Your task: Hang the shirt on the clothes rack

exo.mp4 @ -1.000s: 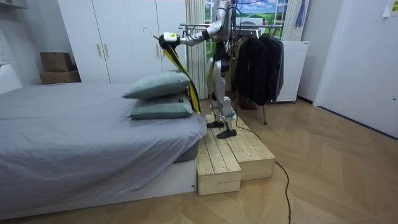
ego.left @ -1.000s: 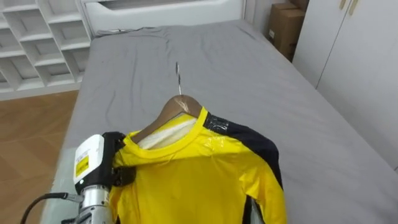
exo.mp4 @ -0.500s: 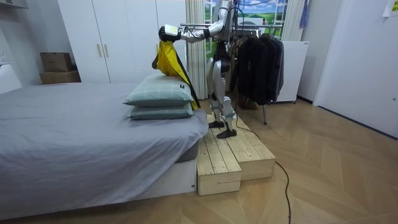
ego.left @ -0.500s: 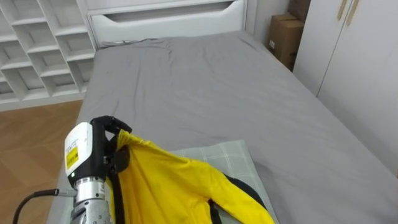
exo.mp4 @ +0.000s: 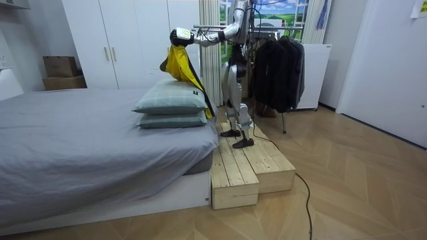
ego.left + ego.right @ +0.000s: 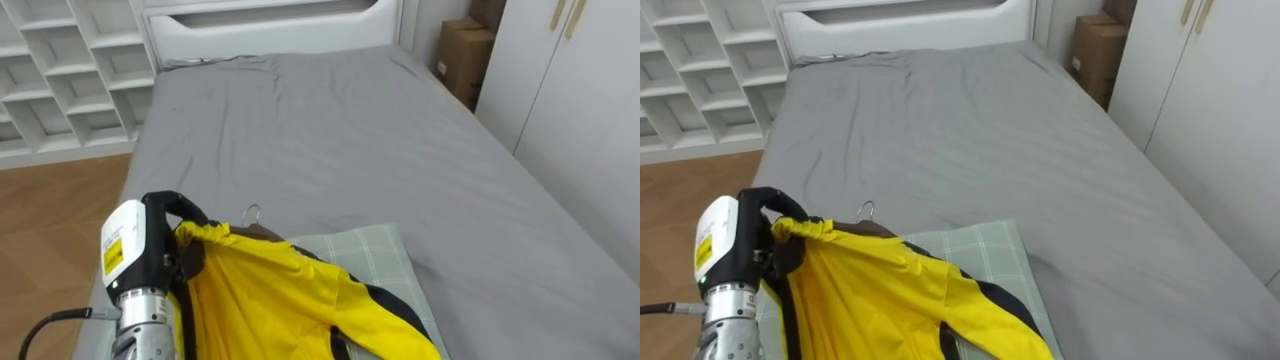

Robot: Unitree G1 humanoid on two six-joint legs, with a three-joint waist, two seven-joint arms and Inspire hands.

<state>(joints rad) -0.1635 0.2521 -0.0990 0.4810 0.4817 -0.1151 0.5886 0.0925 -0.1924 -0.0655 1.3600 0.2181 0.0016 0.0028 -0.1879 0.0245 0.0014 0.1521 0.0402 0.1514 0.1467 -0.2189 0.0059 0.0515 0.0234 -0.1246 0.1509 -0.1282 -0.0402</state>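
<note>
A yellow shirt with dark panels [image 6: 285, 300] hangs on a wooden hanger, whose metal hook [image 6: 250, 212] pokes out beside the collar. My left hand [image 6: 170, 240] is shut on the bunched collar and hanger end, held out high over the foot of the bed. In the room view the left hand [image 5: 179, 35] holds the shirt [image 5: 180, 65] above two stacked pillows [image 5: 172, 99]. I stand on a wooden platform [image 5: 250, 167], with a clothes rack [image 5: 267, 28] full of dark garments right behind me.
The grey bed [image 6: 330, 130] stretches ahead, a checked pillow [image 6: 370, 255] just under the shirt. White cube shelves [image 6: 60, 80] stand at the far left, a cardboard box [image 6: 460, 50] and white wardrobe doors [image 6: 570, 110] at the right.
My left hand has risen with the shirt, which still drapes over the pillows. The hanger's hook has swung into sight in the last half second.
</note>
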